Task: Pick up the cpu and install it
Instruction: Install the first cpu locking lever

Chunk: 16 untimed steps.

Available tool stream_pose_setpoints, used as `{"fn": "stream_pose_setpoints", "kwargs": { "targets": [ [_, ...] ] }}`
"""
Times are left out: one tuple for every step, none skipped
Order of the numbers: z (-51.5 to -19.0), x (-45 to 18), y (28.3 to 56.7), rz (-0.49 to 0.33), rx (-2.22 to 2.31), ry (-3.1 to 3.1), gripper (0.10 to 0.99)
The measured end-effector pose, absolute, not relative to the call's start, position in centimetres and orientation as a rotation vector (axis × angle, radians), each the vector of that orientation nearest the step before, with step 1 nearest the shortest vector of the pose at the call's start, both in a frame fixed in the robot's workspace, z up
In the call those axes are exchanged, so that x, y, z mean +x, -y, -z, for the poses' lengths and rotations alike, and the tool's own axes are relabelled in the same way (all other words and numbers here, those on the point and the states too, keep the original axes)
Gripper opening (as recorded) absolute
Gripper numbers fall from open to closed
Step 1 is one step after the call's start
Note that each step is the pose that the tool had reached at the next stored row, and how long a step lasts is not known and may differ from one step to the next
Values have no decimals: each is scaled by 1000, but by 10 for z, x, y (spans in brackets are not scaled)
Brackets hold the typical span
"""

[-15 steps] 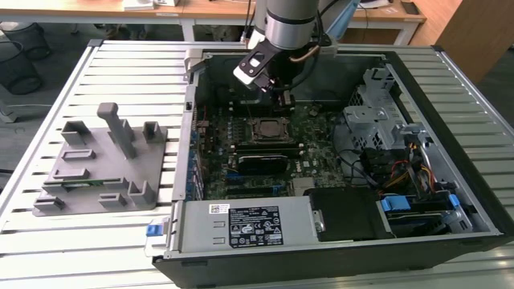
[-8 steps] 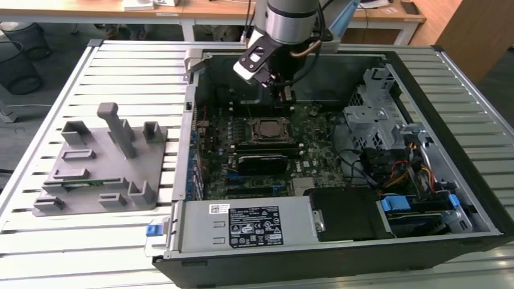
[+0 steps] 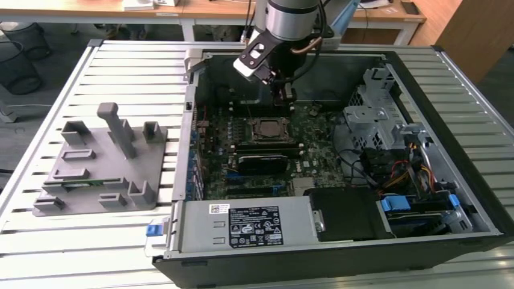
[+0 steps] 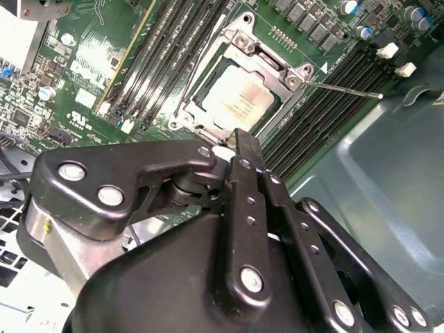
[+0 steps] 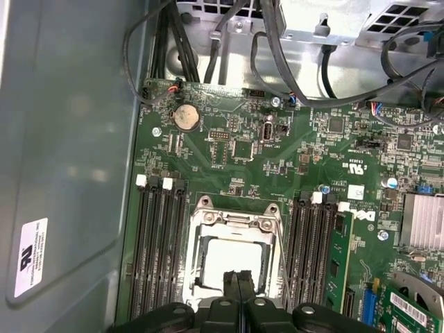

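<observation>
While our black gripper [image 4: 244, 142] hovered near the socket, jaws pressed together on nothing, we judged placement done: the flat square silver-topped cpu [image 4: 239, 104] lay inside the square metal socket frame [image 4: 267, 59], whose thin wire lever [image 4: 347, 90] looked unlatched.

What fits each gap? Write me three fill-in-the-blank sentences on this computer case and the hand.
1. The cpu lies in the ___ of the motherboard.
2. The hand hovers over it with fingers ___.
3. The slotted fixture beside the computer case is coloured ___.
Missing: socket; shut; grey.
</observation>
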State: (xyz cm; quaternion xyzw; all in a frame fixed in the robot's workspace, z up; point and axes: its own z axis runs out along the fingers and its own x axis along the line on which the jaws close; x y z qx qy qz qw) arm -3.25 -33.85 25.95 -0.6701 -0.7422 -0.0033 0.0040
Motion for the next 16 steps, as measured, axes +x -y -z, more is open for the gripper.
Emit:
{"fn": "stream_pose_setpoints", "kwargs": {
  "targets": [
    [-259, -32, 338, 11, -2096, 2329, 106],
    [-259, -32, 338, 11, -2091, 2334, 106],
    [-260, -32, 338, 11, -2083, 2341, 106],
    [-260, -33, 339, 10, -2072, 2351, 106],
    [-260, -33, 339, 10, -2057, 2364, 106],
    [-260, -33, 339, 10, -2042, 2377, 106],
    [-260, -33, 339, 10, -2026, 2390, 106],
    [-260, -33, 339, 9, -2010, 2404, 106],
    [-260, -33, 339, 9, -1994, 2417, 106],
    [-260, -33, 339, 9, -1978, 2430, 106],
    [-260, -33, 339, 9, -1961, 2444, 106],
    [-260, -33, 338, 9, -1945, 2457, 106],
    [-260, -33, 339, 8, -1932, 2466, 106],
    [-261, -33, 339, 9, -1923, 2474, 106],
    [-262, -33, 339, 9, -1916, 2479, 106],
    [-262, -33, 339, 9, -1909, 2484, 106]
  ]
}}
